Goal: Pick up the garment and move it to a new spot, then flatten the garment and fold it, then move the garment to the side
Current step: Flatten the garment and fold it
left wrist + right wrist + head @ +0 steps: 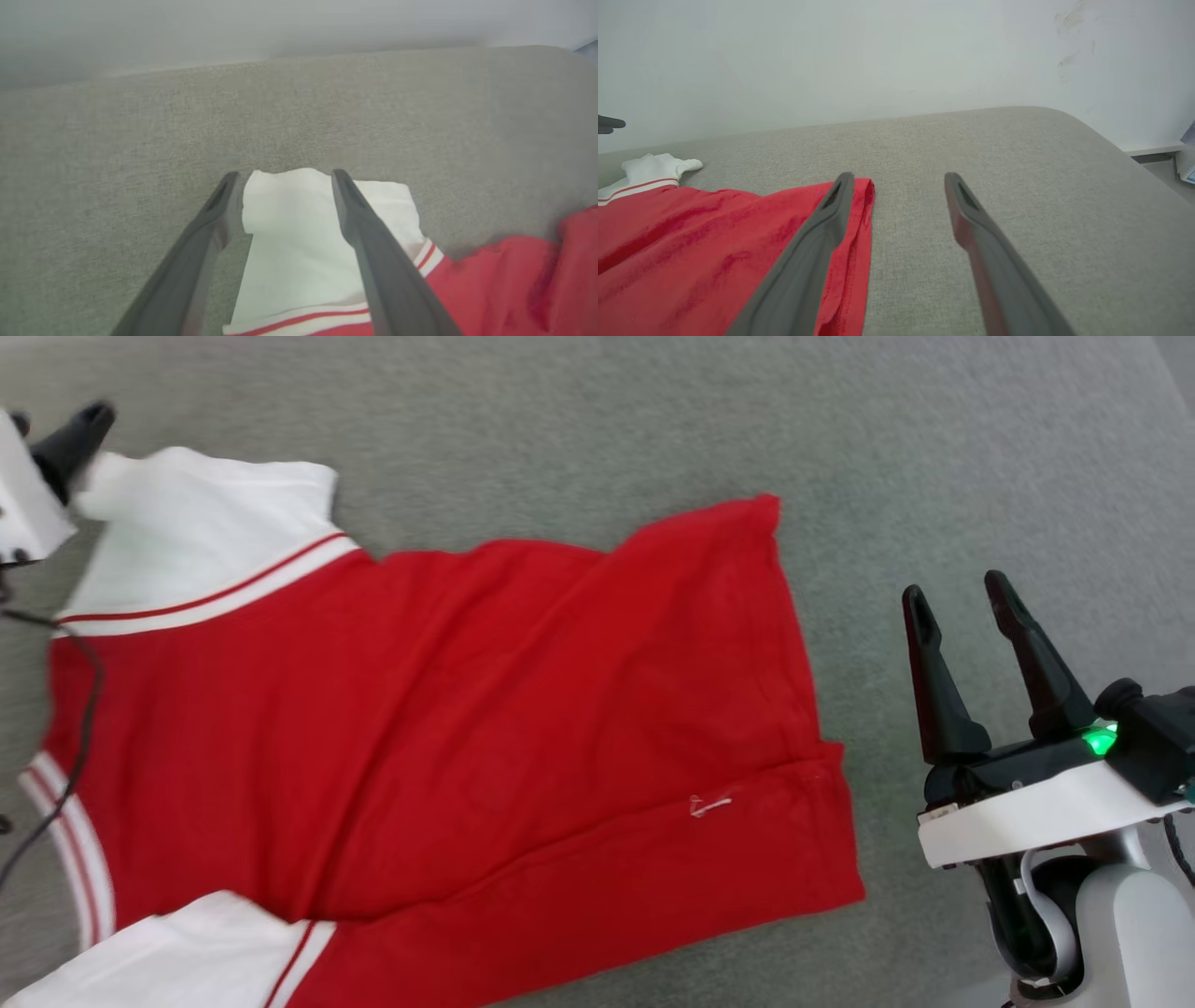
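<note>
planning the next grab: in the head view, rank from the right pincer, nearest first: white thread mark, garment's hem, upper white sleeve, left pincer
From the right pincer:
1. garment's hem, just to its left.
2. white thread mark, lower on the red cloth.
3. upper white sleeve, far upper left.
4. left pincer, at the left edge by that sleeve's tip.

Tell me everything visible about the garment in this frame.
The garment is a red jersey-like shirt, plain side up, with white short sleeves and red-white striped trim. It lies spread, mildly wrinkled, on the grey fabric surface, one long crease near its lower edge. The open left gripper hangs over one sleeve; contact is unclear.
</note>
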You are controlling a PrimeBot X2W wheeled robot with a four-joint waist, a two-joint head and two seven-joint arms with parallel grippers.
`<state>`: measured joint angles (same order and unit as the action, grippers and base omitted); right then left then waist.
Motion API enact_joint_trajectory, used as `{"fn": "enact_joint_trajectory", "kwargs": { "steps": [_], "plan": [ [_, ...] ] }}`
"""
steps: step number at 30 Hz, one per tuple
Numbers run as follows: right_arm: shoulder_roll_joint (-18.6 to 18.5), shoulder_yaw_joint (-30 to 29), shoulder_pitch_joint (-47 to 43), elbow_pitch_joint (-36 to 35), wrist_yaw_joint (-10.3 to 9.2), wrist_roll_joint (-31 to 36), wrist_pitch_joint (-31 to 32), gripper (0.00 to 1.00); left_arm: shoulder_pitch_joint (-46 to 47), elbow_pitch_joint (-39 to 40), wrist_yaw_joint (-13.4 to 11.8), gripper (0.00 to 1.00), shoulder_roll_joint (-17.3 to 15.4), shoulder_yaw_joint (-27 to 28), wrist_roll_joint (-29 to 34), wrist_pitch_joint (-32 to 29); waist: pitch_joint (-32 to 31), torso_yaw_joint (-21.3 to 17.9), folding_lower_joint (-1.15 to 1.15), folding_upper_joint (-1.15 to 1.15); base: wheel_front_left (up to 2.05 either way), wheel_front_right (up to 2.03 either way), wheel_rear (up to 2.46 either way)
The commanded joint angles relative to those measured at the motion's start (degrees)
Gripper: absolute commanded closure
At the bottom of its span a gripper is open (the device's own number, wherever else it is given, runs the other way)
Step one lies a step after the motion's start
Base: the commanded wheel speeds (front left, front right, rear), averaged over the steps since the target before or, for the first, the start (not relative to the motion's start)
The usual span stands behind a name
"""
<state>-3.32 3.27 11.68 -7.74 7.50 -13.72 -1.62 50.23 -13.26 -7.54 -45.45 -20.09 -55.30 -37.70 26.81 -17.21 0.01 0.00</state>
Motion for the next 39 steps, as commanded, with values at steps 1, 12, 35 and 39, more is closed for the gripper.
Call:
{"fn": "enact_joint_trajectory", "kwargs": {
  "steps": [1, 12, 35, 39],
  "plan": [
    [0.5, 0.1, 0.5, 0.5, -0.02, -0.4, -0.6, 0.0, 1.4, -0.9, -0.3, 0.0, -1.6, -0.6, -0.9, -4.5, 2.6, -2.9, -0.01, 0.0, 0.0, 0.0, 0.0],
    [0.6, 1.3, 1.4, 2.6, -0.02, -3.5, -1.6, 0.0, 0.7, -3.9, -4.3, 0.0, -5.6, -5.6, -1.7, -20.9, 6.2, -5.7, -0.01, 0.0, 0.0, 0.0, 0.0],
    [-4.2, 1.2, 11.6, 10.6, -0.02, -14.8, 14.9, 0.0, 6.4, -5.4, 0.8, 1.0, 1.6, -8.7, 1.1, -15.2, 4.7, -0.5, -0.01, 0.0, 0.0, 0.0, 0.0],
    [-6.8, 1.1, 17.6, 14.7, -0.02, -17.8, 23.8, 0.0, 9.5, -5.7, 3.0, 1.0, 4.1, -9.1, 1.9, -12.3, 3.8, 3.2, -0.01, 0.0, 0.0, 0.0, 0.0]
  ]
}}
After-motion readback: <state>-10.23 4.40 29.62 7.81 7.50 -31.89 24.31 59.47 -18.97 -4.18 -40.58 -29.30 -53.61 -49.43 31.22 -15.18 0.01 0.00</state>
